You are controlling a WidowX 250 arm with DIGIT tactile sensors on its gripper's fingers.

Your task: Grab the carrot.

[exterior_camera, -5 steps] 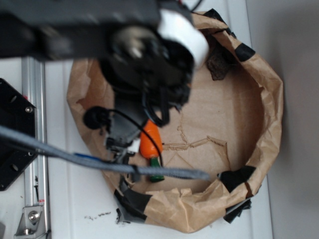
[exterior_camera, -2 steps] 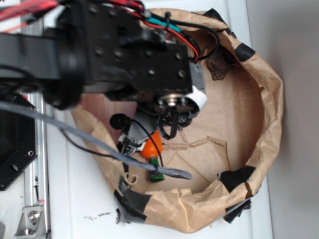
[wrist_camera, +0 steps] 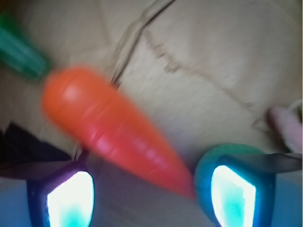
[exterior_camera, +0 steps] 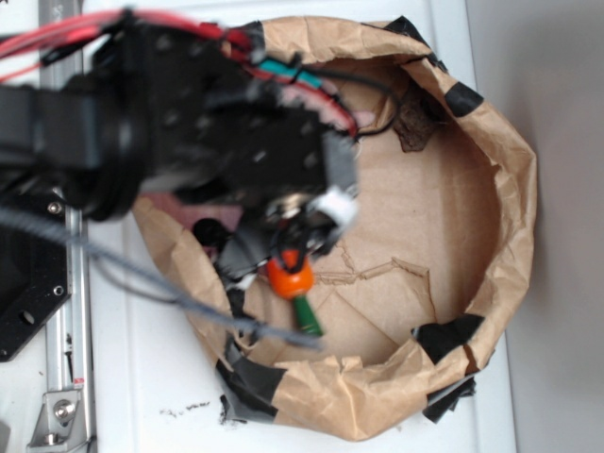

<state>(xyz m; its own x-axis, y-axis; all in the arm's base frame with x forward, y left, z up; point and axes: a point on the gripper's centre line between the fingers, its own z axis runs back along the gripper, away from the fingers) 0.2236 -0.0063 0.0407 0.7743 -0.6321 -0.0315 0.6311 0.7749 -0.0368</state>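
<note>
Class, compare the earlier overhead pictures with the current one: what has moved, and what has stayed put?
The robot arm swung left and lower, bringing its gripper down over the carrot. The carrot shifted slightly; its pointed end now lies between the open fingers. Nothing is gripped yet. The paper bag stayed put.

Compare your exterior views: the black arm has swung further over the left of the brown paper basin [exterior_camera: 510, 189] and now covers more of its upper left rim. The tool [exterior_camera: 283, 247] has shifted slightly left. The glossy orange plastic carrot [exterior_camera: 291, 276] has turned; its dark green stem [exterior_camera: 307, 314] now points down-right, further from the basin's lower wall.
</note>
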